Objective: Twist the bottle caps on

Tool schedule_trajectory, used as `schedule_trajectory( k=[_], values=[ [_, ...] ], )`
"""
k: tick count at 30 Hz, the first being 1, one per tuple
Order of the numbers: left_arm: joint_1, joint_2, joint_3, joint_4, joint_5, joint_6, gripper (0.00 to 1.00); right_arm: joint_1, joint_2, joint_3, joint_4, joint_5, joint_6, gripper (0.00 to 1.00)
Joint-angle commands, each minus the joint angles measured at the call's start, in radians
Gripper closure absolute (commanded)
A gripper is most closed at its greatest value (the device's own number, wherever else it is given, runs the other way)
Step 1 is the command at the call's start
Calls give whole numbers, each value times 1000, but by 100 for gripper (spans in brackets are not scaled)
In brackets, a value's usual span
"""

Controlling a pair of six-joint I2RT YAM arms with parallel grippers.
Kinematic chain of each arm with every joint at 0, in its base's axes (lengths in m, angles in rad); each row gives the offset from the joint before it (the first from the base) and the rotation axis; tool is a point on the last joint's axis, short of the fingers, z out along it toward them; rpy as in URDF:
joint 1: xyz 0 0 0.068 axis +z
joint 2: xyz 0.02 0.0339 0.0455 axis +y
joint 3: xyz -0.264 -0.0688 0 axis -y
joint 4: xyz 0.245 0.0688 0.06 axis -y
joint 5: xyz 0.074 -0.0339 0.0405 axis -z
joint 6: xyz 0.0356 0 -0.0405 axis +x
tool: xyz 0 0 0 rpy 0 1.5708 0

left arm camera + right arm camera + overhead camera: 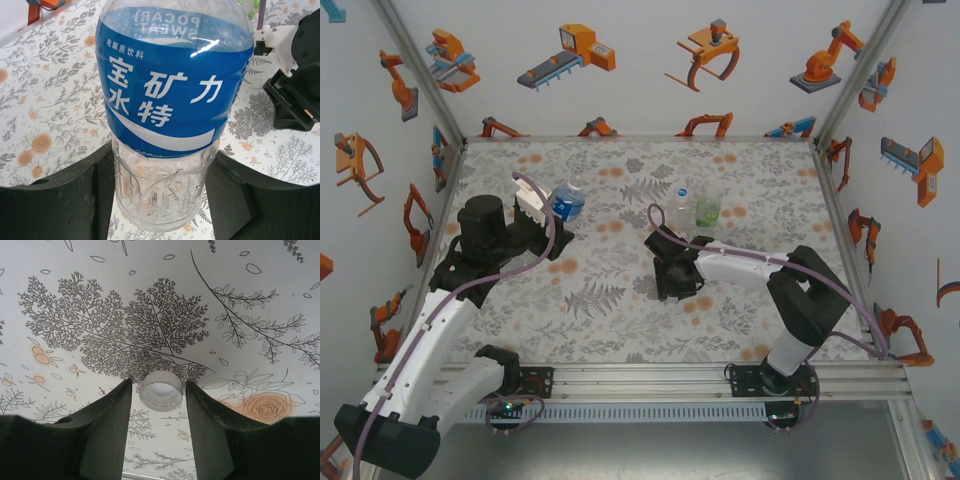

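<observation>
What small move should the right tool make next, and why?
Probably close on the cap. It lies open side up on the table between the fingers of the right tool, with small gaps on both sides, while the left tool holds the blue-labelled bottle.

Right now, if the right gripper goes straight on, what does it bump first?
Probably the table. The cap sits in the open right gripper, so its fingers would slide past. Depth is unclear.
</observation>
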Motion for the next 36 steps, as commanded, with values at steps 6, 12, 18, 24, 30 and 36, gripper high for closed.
schedule_trajectory(
  k=[6,12,18,24,30,36],
  values=[
    [6,-1,1,27,19,12,100,2,-60,69,-78,7,8,54],
    [6,1,3,29,25,9,100,1,-57,82,-99,7,5,56],
    [7,2,1,29,26,9,100,2,-35,76,-90,1,4,56],
    [6,4,3,29,28,8,100,2,-12,75,-90,-5,2,56],
    [7,4,3,27,29,8,100,1,-4,67,-86,-11,2,56],
    [8,5,3,27,28,8,100,1,2,64,-82,-12,2,56]
  ],
)
